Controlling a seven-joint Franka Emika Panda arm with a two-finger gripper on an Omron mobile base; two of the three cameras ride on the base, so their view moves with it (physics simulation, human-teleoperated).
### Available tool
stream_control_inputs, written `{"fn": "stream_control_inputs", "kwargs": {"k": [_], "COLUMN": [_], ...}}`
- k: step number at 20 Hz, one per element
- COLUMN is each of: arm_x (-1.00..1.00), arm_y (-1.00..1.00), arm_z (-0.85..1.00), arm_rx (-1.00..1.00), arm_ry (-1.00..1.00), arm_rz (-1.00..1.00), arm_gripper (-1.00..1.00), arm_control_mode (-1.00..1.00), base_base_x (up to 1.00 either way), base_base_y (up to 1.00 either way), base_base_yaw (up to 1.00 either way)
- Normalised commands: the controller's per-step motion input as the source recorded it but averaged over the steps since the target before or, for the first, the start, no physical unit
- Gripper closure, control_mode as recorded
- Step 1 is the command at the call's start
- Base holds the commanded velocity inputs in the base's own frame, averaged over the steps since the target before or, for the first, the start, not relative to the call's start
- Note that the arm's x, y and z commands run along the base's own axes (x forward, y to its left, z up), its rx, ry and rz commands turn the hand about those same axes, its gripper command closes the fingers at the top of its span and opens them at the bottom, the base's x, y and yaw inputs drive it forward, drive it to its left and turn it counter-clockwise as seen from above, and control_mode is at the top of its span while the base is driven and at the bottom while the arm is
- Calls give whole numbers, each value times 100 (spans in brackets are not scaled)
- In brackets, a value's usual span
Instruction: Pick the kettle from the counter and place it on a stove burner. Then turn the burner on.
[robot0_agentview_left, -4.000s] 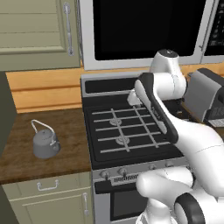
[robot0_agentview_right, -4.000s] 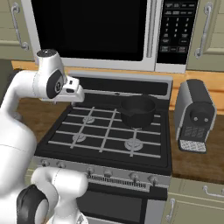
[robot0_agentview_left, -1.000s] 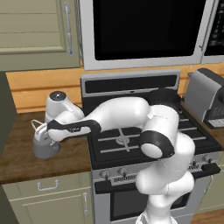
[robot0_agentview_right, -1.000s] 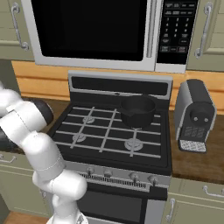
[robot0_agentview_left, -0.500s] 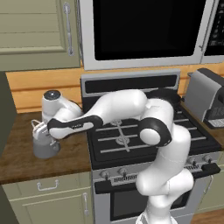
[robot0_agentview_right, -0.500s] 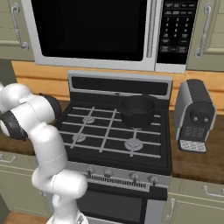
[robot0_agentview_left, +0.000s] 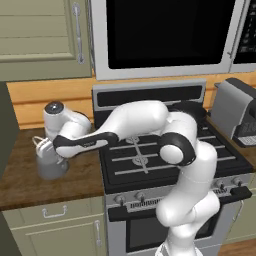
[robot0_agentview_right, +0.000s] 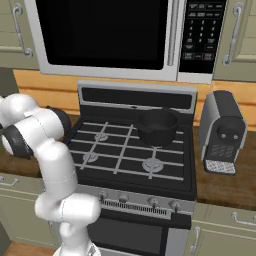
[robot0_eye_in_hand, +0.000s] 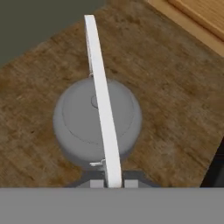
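Microwave (robot0_agentview_right: 105, 35): black door, above stove.
Stovetop (robot0_agentview_right: 130, 150): black, grey grates; stove burner (robot0_agentview_right: 152, 165) front right, unlit.
Counter (robot0_agentview_left: 30, 175): dark wood grain, left of stove, over beige drawers.
Arm (robot0_agentview_left: 135, 122): white, stretched left across stove to counter.
Coffee machine (robot0_agentview_right: 222, 132): grey, on counter right of stove.
Black pot (robot0_agentview_right: 157, 126): on rear right burner.
Kettle (robot0_eye_in_hand: 96, 118): grey, upright on counter left of stove, near wall.
Pincer (robot0_eye_in_hand: 113, 181): closed on kettle's pale arched handle, above lid.
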Motion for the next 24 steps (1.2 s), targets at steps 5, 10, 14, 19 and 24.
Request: {"fn": "stream_control_inputs", "kwargs": {"k": [5,10,14,19,24], "arm_x": [-90,-32,5,26,33], "arm_y": [-86,-100,-100,-100,-100], "arm_z": [36,36,3,0,2], "arm_rx": [4,4,0,7,13], "arm_ry": [-34,-32,-18,-1,26], "arm_rz": [-1,-14,-20,-28,-28], "arm_gripper": [100,100,100,100,100], "arm_control_mode": [-100,-100,-100,-100,-100], "base_base_x": [0,0,0,0,0], "base_base_y": [0,0,0,0,0], "base_base_yaw": [0,0,0,0,0]}}
